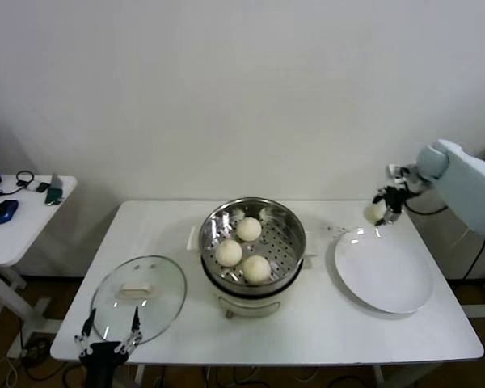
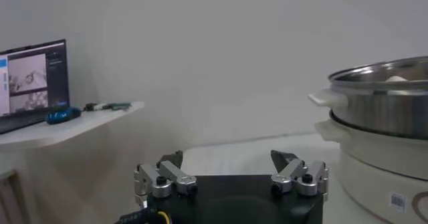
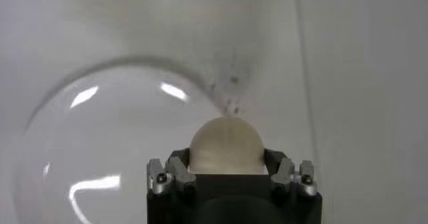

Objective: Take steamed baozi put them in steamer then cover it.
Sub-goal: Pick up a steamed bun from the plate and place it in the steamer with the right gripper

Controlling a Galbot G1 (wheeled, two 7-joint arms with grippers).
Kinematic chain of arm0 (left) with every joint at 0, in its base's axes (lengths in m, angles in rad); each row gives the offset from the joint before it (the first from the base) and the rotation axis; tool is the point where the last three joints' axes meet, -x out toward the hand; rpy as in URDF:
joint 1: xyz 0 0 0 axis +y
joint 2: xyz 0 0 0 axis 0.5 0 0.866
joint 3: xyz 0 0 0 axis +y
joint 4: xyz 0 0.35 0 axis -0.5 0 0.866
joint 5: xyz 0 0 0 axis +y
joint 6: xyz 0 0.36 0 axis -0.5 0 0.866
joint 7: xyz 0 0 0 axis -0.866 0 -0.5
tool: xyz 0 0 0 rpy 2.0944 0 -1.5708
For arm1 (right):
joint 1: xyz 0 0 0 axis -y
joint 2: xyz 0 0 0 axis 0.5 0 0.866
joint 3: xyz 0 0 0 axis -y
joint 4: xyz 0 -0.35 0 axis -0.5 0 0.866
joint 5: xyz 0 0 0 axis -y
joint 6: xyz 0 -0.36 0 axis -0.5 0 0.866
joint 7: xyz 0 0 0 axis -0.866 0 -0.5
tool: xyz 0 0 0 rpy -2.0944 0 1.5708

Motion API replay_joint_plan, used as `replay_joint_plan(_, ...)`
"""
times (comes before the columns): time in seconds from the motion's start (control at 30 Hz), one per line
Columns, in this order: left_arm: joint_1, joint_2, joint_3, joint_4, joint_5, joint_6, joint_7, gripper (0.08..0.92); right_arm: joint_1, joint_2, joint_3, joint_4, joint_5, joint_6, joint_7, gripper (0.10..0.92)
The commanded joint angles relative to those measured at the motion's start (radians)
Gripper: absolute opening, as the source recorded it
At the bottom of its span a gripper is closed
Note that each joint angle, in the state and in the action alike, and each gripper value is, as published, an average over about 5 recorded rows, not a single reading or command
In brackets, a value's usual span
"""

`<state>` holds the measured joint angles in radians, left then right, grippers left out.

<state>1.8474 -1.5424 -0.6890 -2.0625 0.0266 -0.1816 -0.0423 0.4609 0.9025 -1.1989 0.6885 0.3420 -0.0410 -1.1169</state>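
The steel steamer (image 1: 292, 227) stands mid-table on its white base, its wall also showing in the left wrist view (image 2: 384, 105). Three cream-white baozi lie on its perforated tray (image 1: 248, 229) (image 1: 229, 252) (image 1: 256, 267). My right gripper (image 1: 379, 213) is shut on another baozi (image 1: 375, 212) (image 3: 225, 145), lifted above the far left rim of the empty white plate (image 1: 388, 279) (image 3: 114, 138). My left gripper (image 1: 108, 332) (image 2: 229, 160) hangs open and empty at the table's front left edge, just before the glass lid (image 1: 138, 298).
The clear glass lid lies flat at the table's front left. A white side table (image 1: 16, 218) with a blue mouse and small items stands further left. The wall runs close behind the table.
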Motion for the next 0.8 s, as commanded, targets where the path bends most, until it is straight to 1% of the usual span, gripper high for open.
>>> replay_joint_plan(0.03,0.002,0.009,0.016,-0.003,-0.003,-0.01,0.001,0.823,0.369,0.09,-0.451,0.269,0.53,-0.186,0.087,0.72)
replay_joint_plan(0.2,-0.002,0.014,0.025,-0.012,-0.002,-0.01,0.001,0.823,0.446,0.144,-0.564,0.38,0.638,-0.215,0.124,0.72)
replay_joint_plan(0.43,-0.005,0.023,0.041,-0.025,-0.009,0.001,0.003,0.823,0.497,0.207,-0.645,0.511,0.734,-0.248,0.182,0.713)
replay_joint_plan(0.6,-0.014,0.025,0.041,-0.032,-0.01,0.005,0.0,0.823,0.485,0.242,-0.681,0.584,0.757,-0.263,0.228,0.712)
replay_joint_plan(0.8,-0.009,0.03,0.033,-0.029,-0.02,0.002,-0.009,0.823,0.426,0.278,-0.688,0.612,0.743,-0.276,0.264,0.714)
